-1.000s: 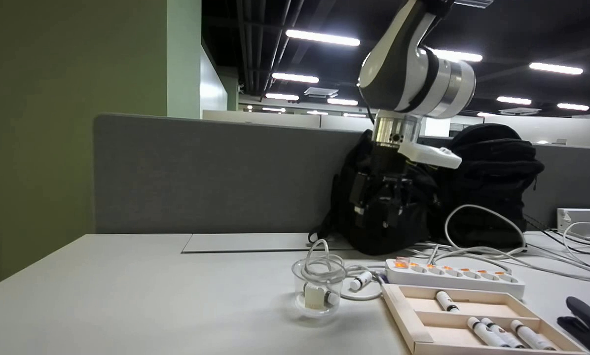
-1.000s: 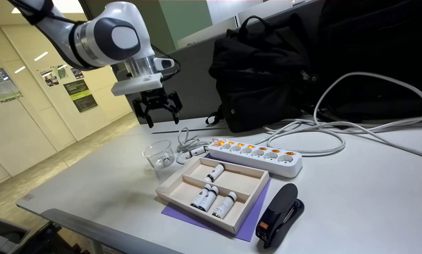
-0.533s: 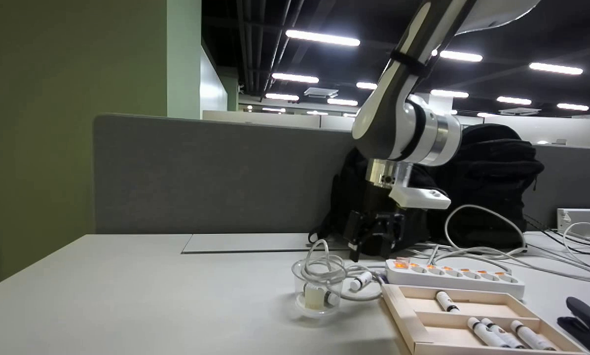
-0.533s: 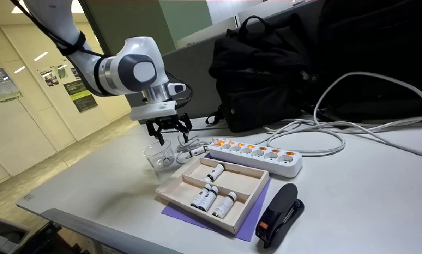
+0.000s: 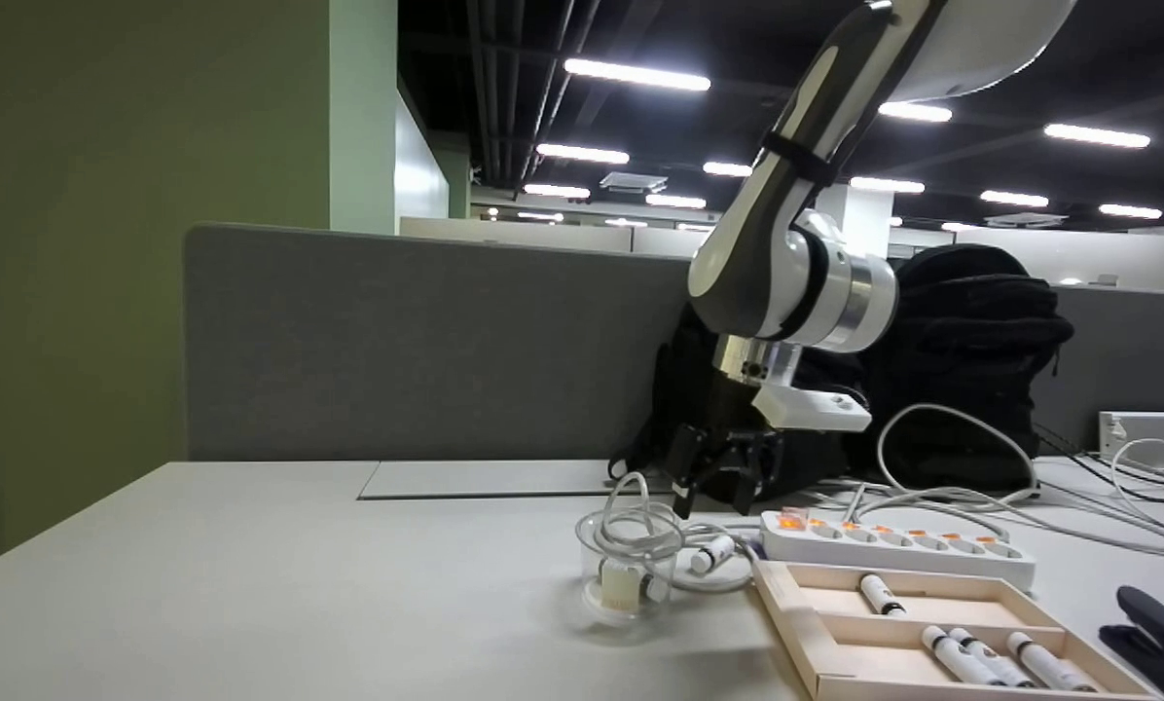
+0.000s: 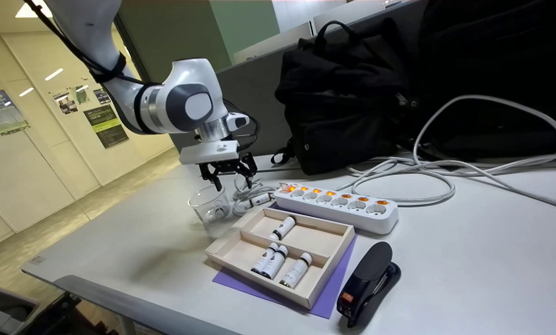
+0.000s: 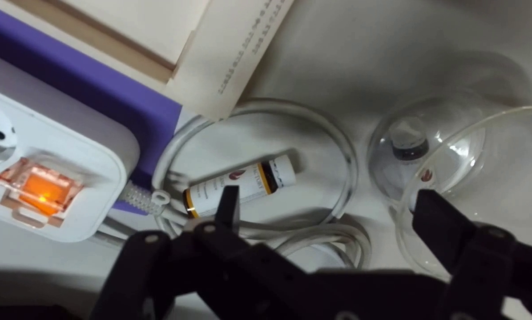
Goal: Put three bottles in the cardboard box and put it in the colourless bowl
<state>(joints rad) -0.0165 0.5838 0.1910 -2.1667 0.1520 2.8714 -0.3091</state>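
The shallow tan box has two compartments. One holds a single white bottle; the other holds three bottles, including one lying apart. Another bottle lies on the table in a cable loop between the power strip and the bowl; it also shows in both exterior views. The clear bowl stands beside the box with a bottle inside. My gripper is open and empty above the cables; in the wrist view one finger overlaps the loose bottle, the other the bowl's rim.
A white power strip with lit orange switches lies behind the box. White cables coil near the bowl. A black stapler lies beside the box, on the table near the purple sheet. Black backpacks stand at the back partition.
My gripper has come down from high over the table to just above the cables near the bowl and loose bottle, with a slight sideways shift lately. It stays open. The objects have not moved.
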